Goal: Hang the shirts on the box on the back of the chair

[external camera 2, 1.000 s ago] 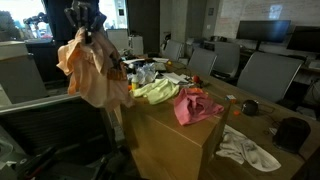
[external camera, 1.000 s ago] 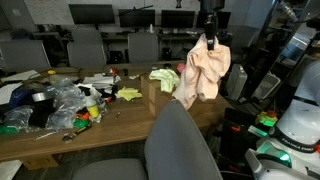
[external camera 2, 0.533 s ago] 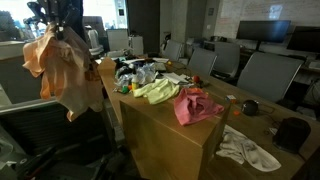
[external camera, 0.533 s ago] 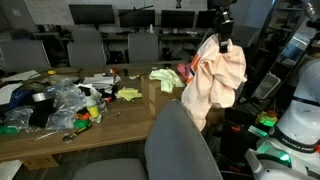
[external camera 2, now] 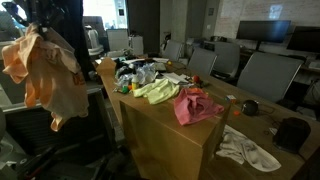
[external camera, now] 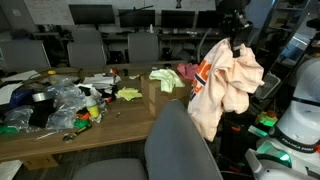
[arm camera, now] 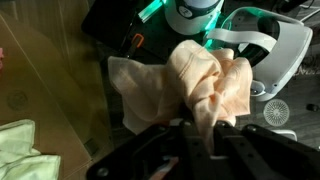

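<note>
My gripper (external camera: 238, 42) is shut on a peach shirt (external camera: 225, 85) and holds it hanging in the air, off the table's end and beyond the grey chair back (external camera: 183, 145). In an exterior view the peach shirt (external camera 2: 42, 70) hangs under the gripper (external camera 2: 30, 25). In the wrist view the peach cloth (arm camera: 190, 85) bunches between the fingers (arm camera: 200, 140). A light green shirt (external camera 2: 158, 90) and a pink-red shirt (external camera 2: 197, 104) lie on the cardboard box (external camera 2: 165, 135); both also show in an exterior view (external camera: 165, 78), (external camera: 190, 72).
The long wooden table (external camera: 110, 125) carries plastic bags and clutter (external camera: 55, 105) at one end. A white cloth (external camera 2: 245, 148) and a dark round object (external camera 2: 291, 132) lie on it. Office chairs (external camera: 88, 47) and monitors stand behind. White robot hardware (external camera: 295, 125) is close to the shirt.
My gripper has carried the peach shirt sideways away from the box and table, out past the table's end and slightly higher. The shirts on the box have not moved.
</note>
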